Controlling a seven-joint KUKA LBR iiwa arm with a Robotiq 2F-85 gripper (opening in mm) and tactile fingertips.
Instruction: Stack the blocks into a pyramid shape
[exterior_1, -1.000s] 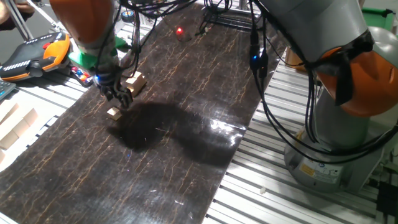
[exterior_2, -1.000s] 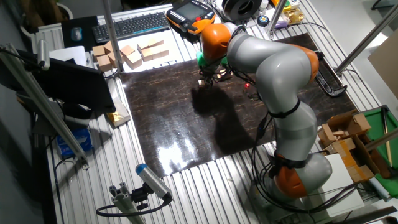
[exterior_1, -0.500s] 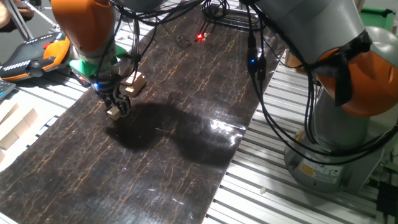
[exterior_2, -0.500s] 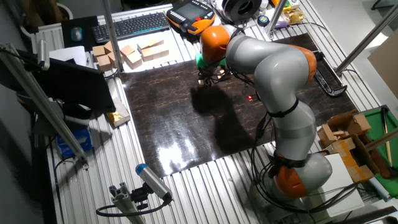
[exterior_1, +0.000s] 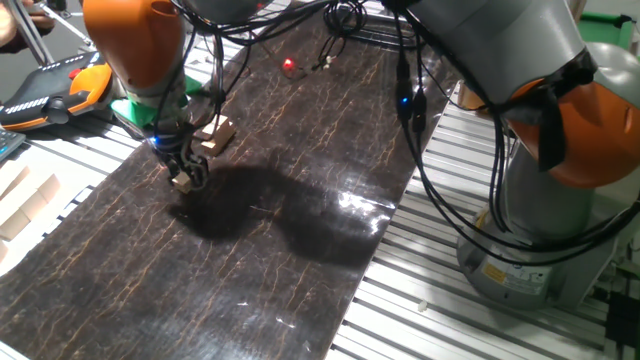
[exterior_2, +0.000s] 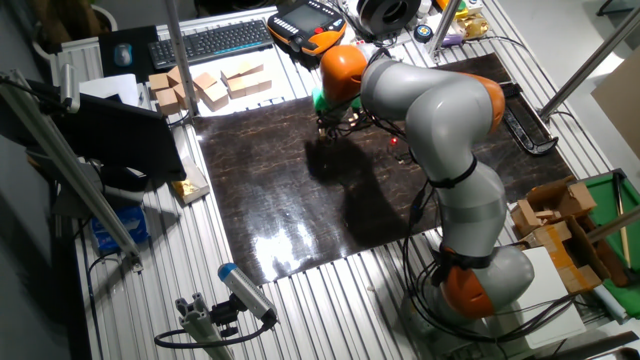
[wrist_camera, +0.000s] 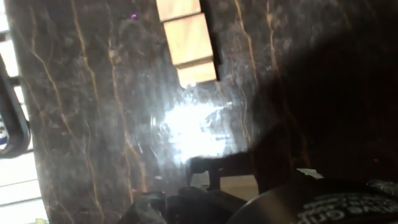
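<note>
In one fixed view the gripper (exterior_1: 186, 172) is low over the dark marble-patterned mat (exterior_1: 300, 230), and its fingers close around a single tan block (exterior_1: 183, 181) that seems to touch the mat. Just behind the gripper, further from the camera, a small group of blocks (exterior_1: 216, 134) stands on the same mat. In the other fixed view the gripper (exterior_2: 327, 130) is near the far edge of the mat (exterior_2: 290, 200), and the block is small but visible there. In the hand view a row of tan blocks (wrist_camera: 186, 40) lies on the mat (wrist_camera: 93, 112) ahead of the fingers, and a pale block face (wrist_camera: 239, 185) shows between the dark fingers at the bottom.
</note>
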